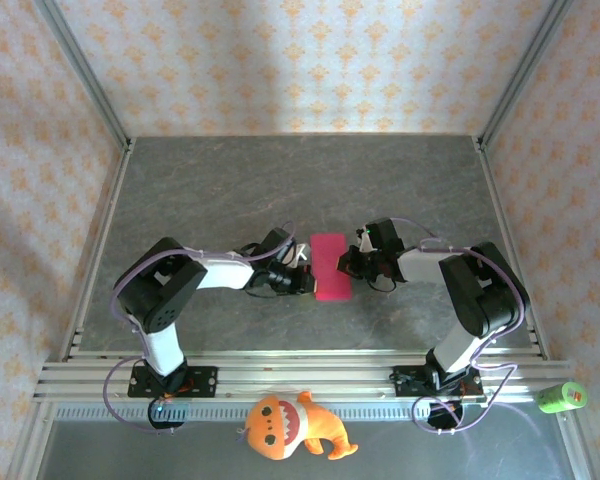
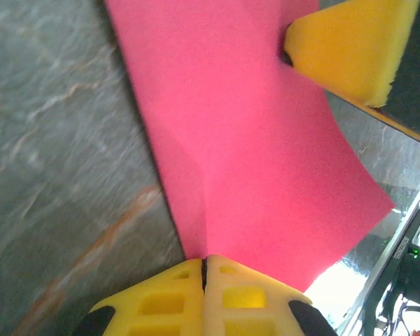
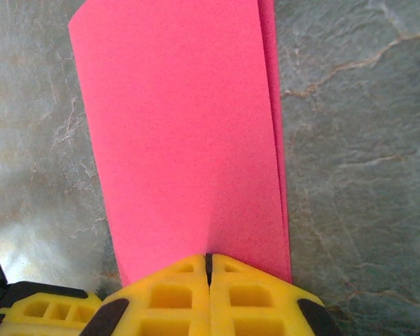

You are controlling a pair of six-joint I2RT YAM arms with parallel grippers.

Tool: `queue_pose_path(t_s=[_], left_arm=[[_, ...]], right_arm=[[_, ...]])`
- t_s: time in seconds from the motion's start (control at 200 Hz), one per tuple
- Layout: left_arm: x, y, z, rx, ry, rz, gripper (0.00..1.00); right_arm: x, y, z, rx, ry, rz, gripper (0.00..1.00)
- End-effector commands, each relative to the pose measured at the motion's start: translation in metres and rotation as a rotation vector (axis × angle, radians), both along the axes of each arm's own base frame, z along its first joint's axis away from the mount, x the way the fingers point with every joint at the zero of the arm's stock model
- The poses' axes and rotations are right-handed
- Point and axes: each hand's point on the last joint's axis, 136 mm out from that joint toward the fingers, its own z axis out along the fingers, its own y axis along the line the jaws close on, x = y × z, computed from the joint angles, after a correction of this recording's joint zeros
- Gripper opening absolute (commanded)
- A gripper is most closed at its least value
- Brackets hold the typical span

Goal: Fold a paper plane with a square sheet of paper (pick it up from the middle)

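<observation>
The square sheet of paper [image 1: 330,267] is magenta-pink and folded into a narrow rectangle, lying mid-table between both arms; no paper plane shape is in view. My left gripper [image 1: 303,270] meets its left long edge. In the left wrist view the yellow fingertips [image 2: 227,276] are shut on the sheet of paper [image 2: 252,154], which creases and lifts from them. My right gripper [image 1: 352,262] holds the opposite edge. In the right wrist view its gripper [image 3: 208,262] is shut on the sheet of paper [image 3: 182,133], whose two layers show along the right edge. The right gripper's finger [image 2: 350,45] shows across the sheet.
An orange plush toy [image 1: 292,428] lies in front of the aluminium rail [image 1: 300,375] at the near edge. A green cylinder [image 1: 562,397] rests at the rail's right end. Metal frame posts [image 1: 88,75] and patterned walls enclose the grey stone-look table [image 1: 230,190].
</observation>
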Motion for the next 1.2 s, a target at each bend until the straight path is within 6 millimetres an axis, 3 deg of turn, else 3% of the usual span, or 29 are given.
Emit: queue_pose_path(t_s=[0.0, 0.055, 0.12, 0.335, 0.646, 0.886, 1.011, 1.091, 1.196], left_arm=[[0.014, -0.007, 0.033, -0.049, -0.007, 0.079, 0.0], [0.024, -0.018, 0.05, -0.114, -0.031, 0.094, 0.0], [0.03, -0.029, 0.057, -0.166, -0.03, 0.092, 0.0], [0.023, -0.045, 0.032, -0.148, 0.036, 0.043, 0.0], [-0.008, -0.013, -0.018, -0.007, 0.114, 0.034, 0.0], [-0.058, 0.029, -0.05, 0.111, 0.18, -0.022, 0.0], [-0.063, 0.035, -0.038, 0.107, 0.15, -0.043, 0.0], [-0.044, 0.042, -0.025, 0.191, 0.076, 0.01, 0.0], [-0.022, 0.023, 0.007, 0.113, 0.002, 0.033, 0.0]], right_arm=[[-0.036, -0.045, -0.05, -0.22, 0.173, -0.083, 0.0], [-0.036, -0.045, -0.051, -0.218, 0.178, -0.081, 0.0], [-0.036, -0.044, -0.051, -0.215, 0.179, -0.085, 0.0], [-0.038, -0.045, -0.052, -0.214, 0.179, -0.085, 0.0], [-0.04, -0.044, -0.053, -0.205, 0.184, -0.085, 0.0], [-0.043, -0.045, -0.055, -0.211, 0.192, -0.075, 0.0], [-0.043, -0.045, -0.053, -0.213, 0.185, -0.074, 0.0], [-0.043, -0.045, -0.053, -0.212, 0.188, -0.074, 0.0], [-0.043, -0.045, -0.052, -0.213, 0.186, -0.075, 0.0]])
